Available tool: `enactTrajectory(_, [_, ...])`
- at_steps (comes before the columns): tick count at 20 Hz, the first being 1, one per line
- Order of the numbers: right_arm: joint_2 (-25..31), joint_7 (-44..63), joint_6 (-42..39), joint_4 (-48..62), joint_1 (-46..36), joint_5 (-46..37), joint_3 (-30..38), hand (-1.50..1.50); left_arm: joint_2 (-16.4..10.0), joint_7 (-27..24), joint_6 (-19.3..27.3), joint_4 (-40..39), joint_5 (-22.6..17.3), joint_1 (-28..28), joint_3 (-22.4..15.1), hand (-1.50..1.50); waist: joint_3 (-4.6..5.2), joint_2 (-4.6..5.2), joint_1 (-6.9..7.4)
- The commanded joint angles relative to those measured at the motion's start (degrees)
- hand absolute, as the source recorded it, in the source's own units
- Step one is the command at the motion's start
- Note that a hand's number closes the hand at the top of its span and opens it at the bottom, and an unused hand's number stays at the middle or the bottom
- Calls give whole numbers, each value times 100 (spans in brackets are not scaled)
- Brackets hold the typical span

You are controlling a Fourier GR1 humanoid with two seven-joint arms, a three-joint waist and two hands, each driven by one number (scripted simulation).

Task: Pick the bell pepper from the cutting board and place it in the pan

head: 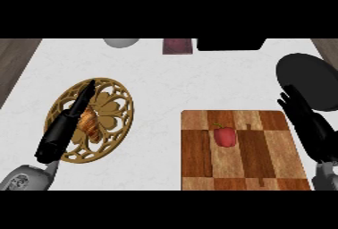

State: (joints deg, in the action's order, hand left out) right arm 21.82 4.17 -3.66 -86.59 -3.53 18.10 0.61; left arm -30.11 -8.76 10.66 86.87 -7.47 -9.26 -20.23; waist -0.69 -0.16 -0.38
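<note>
- Right hand (309, 123), head view: open and empty at 3 o'clock of the cutting board (198, 152). Its fingers are straight and point to 11 o'clock, with the tips showing over the lower rim of the pan (307, 71).
- Left hand (65, 127): open and holding nothing, fingers straight and together, aimed at 1 o'clock. It shows across the gold openwork plate (122, 112) and partly hides a brown ridged item (92, 127) on it.
- Bell pepper (225, 137): red, with its green stem toward 11 o'clock. It lies near the board's middle, apart from both hands.
- Pan: black, at 1 o'clock of the board on the white counter (165, 85).
- Counter's far edge, 12 o'clock: grey bowl (120, 42), dark red box (178, 46) and black object (231, 44), each cut off by the frame.
</note>
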Motion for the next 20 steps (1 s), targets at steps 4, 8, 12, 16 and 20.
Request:
enactTrajectory(4, [445,-368,-1657,167,-820,-423,-1095,150,321,358,260,-178,-455,-343,582,0,61,84,375])
enactTrajectory(8, [973,-1495,-1669,60,-1178,-1890,-1382,150,571,741,383,-368,-919,-265,857,0,55,58,305])
enactTrajectory(12, [1225,-3013,-790,-322,-716,-2622,-903,-150,522,829,569,-462,-979,-326,1163,0,53,-9,-45])
enactTrajectory(16, [1971,-3790,-808,-389,-302,-2865,-395,-150,457,908,498,-220,-1009,-115,1216,0,65,-12,-30])
enactTrajectory(20, [2700,-2893,-1676,-940,-830,-2701,-200,-150,481,1306,636,-166,-852,-439,1193,0,74,-9,-17])
